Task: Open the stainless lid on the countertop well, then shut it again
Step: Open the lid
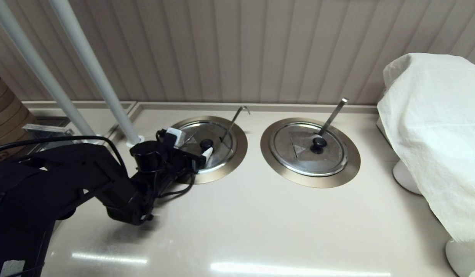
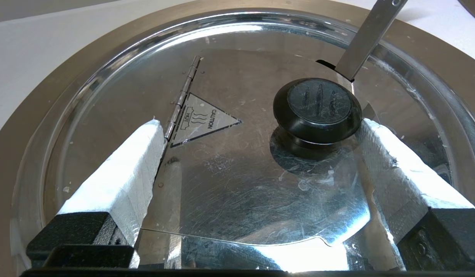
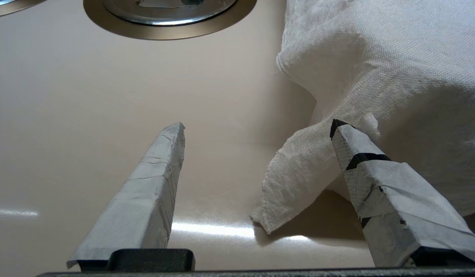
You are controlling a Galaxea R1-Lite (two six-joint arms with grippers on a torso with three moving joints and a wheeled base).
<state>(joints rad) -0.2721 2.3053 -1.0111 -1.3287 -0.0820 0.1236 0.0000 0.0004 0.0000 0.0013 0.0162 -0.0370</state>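
The stainless lid (image 1: 222, 154) lies flat and shut in the countertop well (image 1: 240, 152), the left of two wells. Its ladle handle (image 1: 232, 124) rises through the notch. My left gripper (image 1: 195, 148) hovers low over the lid, open. In the left wrist view the lid (image 2: 241, 192) fills the picture, with a hinge line and a caution triangle. The black knob (image 2: 318, 105) sits between the fingers of the left gripper (image 2: 260, 123), close against one white pad (image 2: 391, 157); the other pad (image 2: 133, 169) is far from it. The handle (image 2: 366, 38) stands behind the knob.
A like lidded well (image 1: 350, 169) with a flat straight handle (image 1: 332, 114) lies to the right. A white cloth (image 1: 433, 127) covers something at the right edge. My right gripper (image 3: 258, 125) is parked open over the counter beside that cloth (image 3: 375, 57). Two white poles (image 1: 95, 73) stand at the back left.
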